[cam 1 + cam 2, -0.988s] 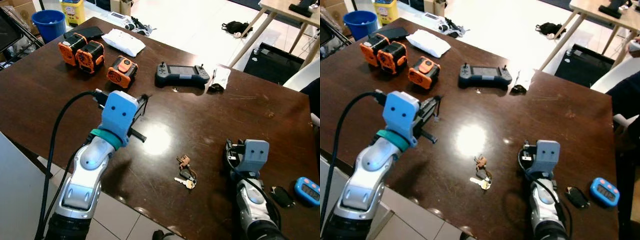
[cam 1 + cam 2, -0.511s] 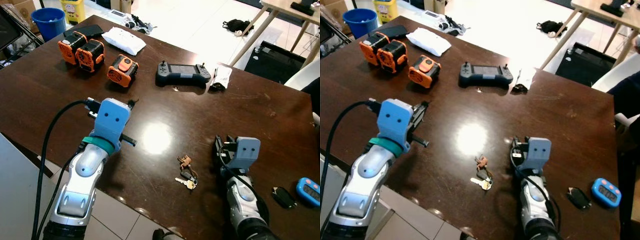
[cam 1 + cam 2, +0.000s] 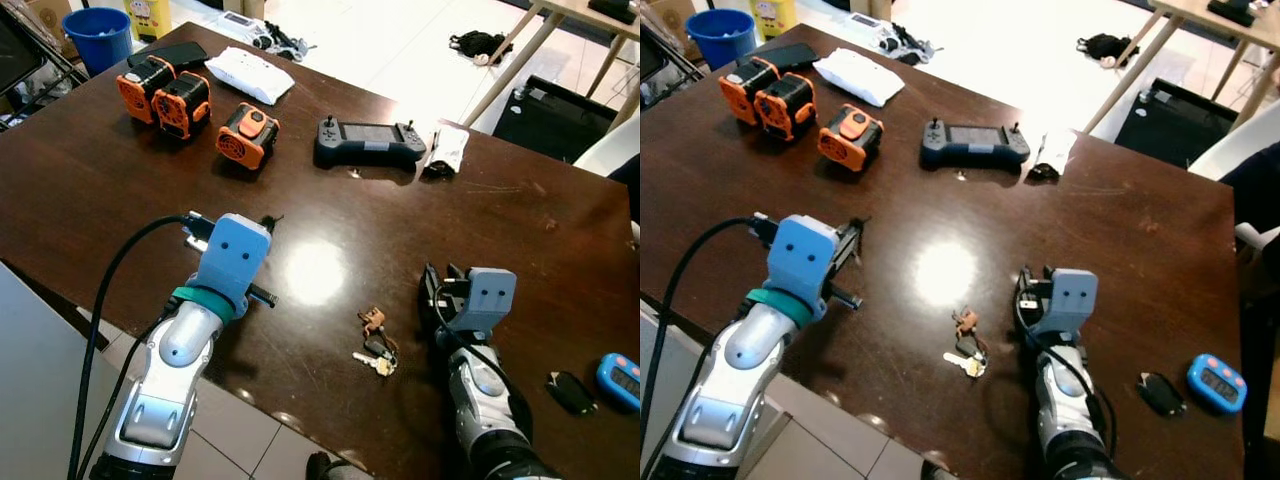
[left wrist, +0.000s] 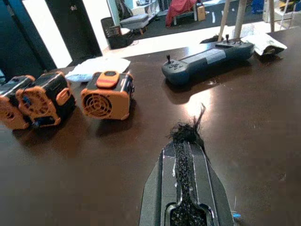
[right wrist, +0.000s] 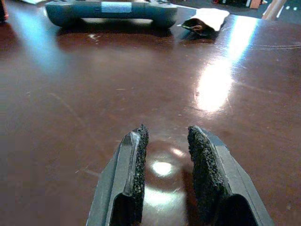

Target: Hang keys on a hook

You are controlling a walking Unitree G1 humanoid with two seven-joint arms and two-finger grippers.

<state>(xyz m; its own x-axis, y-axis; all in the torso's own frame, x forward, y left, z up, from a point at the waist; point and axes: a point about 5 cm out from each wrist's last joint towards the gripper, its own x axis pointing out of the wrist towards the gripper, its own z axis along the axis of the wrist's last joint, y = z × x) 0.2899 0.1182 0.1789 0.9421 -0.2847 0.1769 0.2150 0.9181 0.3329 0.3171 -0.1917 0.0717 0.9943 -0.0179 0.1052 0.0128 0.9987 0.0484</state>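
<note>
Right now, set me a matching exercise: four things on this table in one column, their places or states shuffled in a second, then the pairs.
Things:
1. keys
2. right gripper
3. left gripper
4. handheld controller

Places or states:
A. fingers shut, above the table's near left part
B. far side of the table, beside a white packet
C. lying loose on the table, just left of the right gripper
D. fingers open, nothing between them

Pairs: 1-C, 2-D, 3-A, 4-B
</note>
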